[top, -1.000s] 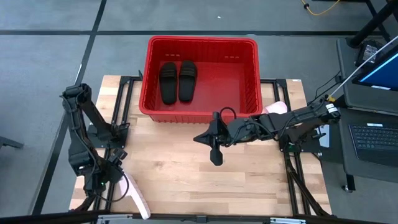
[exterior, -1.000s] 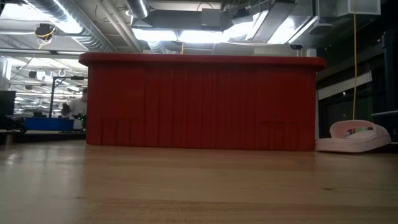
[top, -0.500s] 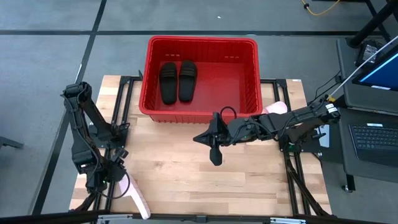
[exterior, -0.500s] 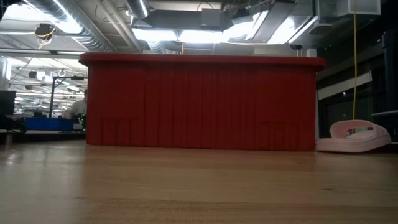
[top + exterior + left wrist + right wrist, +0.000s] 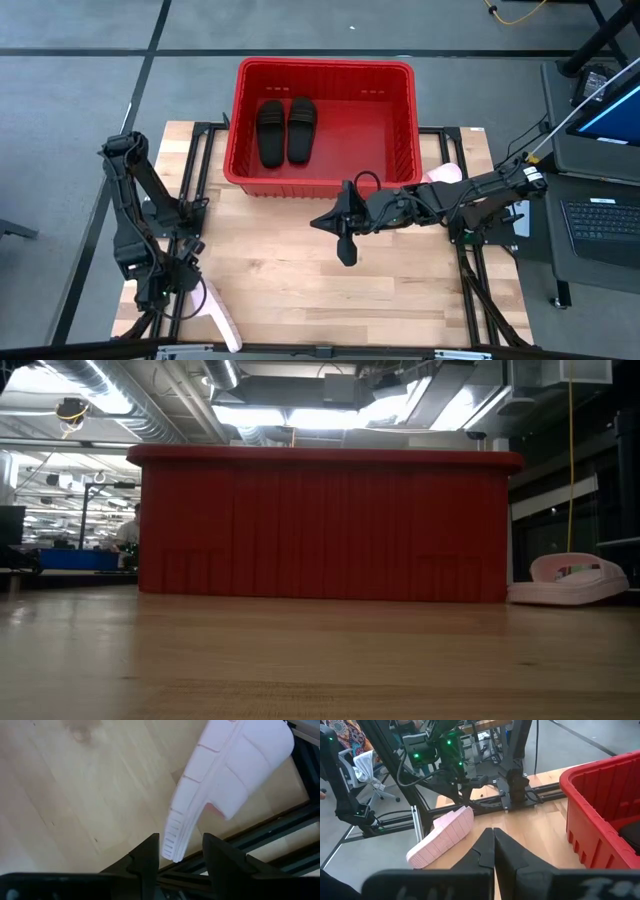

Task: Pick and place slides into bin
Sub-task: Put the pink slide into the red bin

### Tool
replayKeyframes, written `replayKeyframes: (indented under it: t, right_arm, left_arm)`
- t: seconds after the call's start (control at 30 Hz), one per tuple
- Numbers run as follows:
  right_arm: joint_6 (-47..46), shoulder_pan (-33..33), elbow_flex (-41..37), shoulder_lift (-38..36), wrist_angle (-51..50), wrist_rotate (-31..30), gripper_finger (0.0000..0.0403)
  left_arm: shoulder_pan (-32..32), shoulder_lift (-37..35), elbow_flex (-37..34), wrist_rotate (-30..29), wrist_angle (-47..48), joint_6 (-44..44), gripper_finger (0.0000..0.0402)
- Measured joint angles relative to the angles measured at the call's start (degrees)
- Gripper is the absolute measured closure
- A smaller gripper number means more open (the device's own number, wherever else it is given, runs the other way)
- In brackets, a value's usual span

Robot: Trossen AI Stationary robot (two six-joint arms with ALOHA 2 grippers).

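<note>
Fingers of the left tool (image 5: 177, 855) flank a pink slide's (image 5: 225, 775) edge.

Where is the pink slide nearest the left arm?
In the high view, the pink slide lies at the table's front-left corner, its end between the left claw's open fingers.

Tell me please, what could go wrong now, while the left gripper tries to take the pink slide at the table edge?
1. The pink slide overhangs the table edge, and the open left gripper straddles only its toe end; a nudge may push it off.
2. Such a narrow end hold may let the slide swing or slip during lifting.
3. The right gripper, shut, hangs in front of the bin, possibly crowding the carrying path.
</note>
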State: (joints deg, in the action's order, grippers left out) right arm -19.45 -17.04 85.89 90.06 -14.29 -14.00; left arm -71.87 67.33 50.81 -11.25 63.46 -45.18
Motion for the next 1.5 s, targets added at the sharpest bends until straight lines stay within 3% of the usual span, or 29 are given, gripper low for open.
replayKeyframes:
  t: [0.23, 0.4, 0.87, 0.97, 1.17, 1.5]
  right_arm:
    - [0.0, 0.0, 0.0, 0.0, 0.7, 0.0, 0.0398]
    - [0.0, 0.0, 0.0, 0.0, 1.3, 0.0, 0.0398]
    - [0.0, 0.0, 0.0, 0.0, 1.3, 0.0, 0.0398]
    - [0.0, 0.0, 0.0, 0.0, 1.3, 0.0, 0.0398]
    - [0.0, 0.0, 0.0, 0.0, 1.3, 0.0, 0.0398]
    - [0.1, 0.0, 0.0, 0.0, 1.2, 0.0, 0.0398]
  left_arm:
    - [-0.1, 0.0, -4.6, -0.1, -2.6, -0.8, 0.0258]
    - [-0.1, -0.4, -4.8, -2.1, -2.5, -0.8, 0.0258]
    - [-0.2, -2.5, -7.9, -0.5, -9.8, 0.5, 0.0260]
    - [-0.2, -2.5, -7.9, -0.7, -9.9, 2.7, 0.0279]
    - [-0.2, -2.4, -7.9, -2.8, -9.6, 6.8, 0.0364]
    - [0.4, -2.8, -7.9, -2.5, -9.5, 5.0, 0.0364]
